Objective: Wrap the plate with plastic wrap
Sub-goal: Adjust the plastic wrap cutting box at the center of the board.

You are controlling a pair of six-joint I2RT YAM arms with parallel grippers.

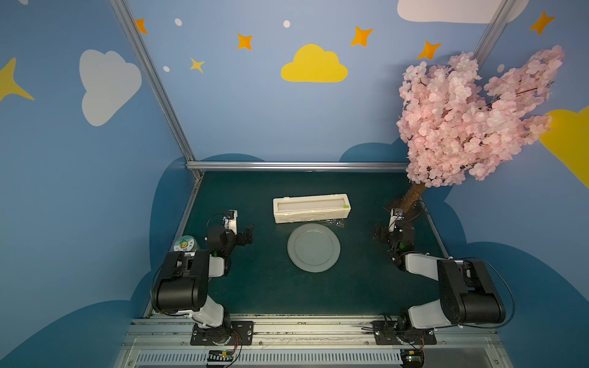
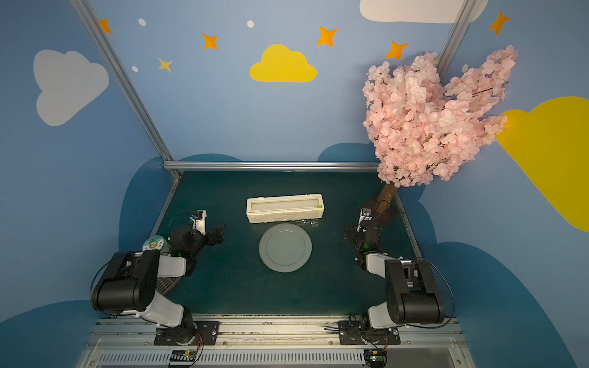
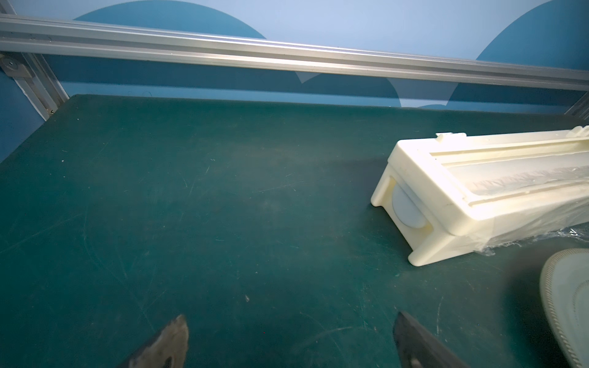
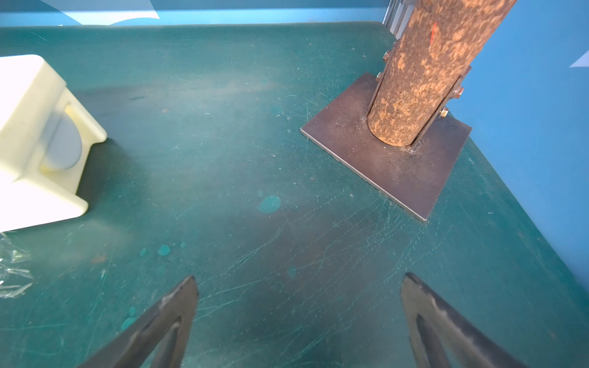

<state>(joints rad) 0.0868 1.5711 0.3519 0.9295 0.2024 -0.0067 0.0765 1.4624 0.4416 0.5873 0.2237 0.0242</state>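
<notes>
Plate: the pale round plate (image 1: 313, 248) lies flat and bare in the middle of the desk (image 1: 255, 293), just in front of the cream dispenser box (image 1: 311, 207). I cannot tell whether its far rim touches the box.
Plastic wrap: a short, wrinkled tail of plastic wrap (image 1: 333, 222) spills from the box's front face onto the desk, mostly toward the box's right end. None of it covers the plate.
Left tool: the left tool (image 3: 290, 318) has its fingers spread apart and holds nothing. It sits low over bare desk, off the box's left end.
Right tool: the right tool (image 4: 300, 278) also has its fingers wide apart and holds nothing. It is over bare desk between the box's right end and the tree trunk (image 4: 424, 70).
Stage: wrapping looks not yet begun, and the film first has to be drawn out over the plate.
Risk, film: the loose tail is thin and crumpled, so a pinch may catch only one fold. It could then bunch, cling to itself or tear.
Risk, box: nothing holds the box, so a one-sided pull would likely drag it onto the plate.
Risk, plate: the plate is light, so clinging film may slide it.
Risk, reach: the trunk's base plate (image 4: 392, 159) stands near the right arm's swing.
</notes>
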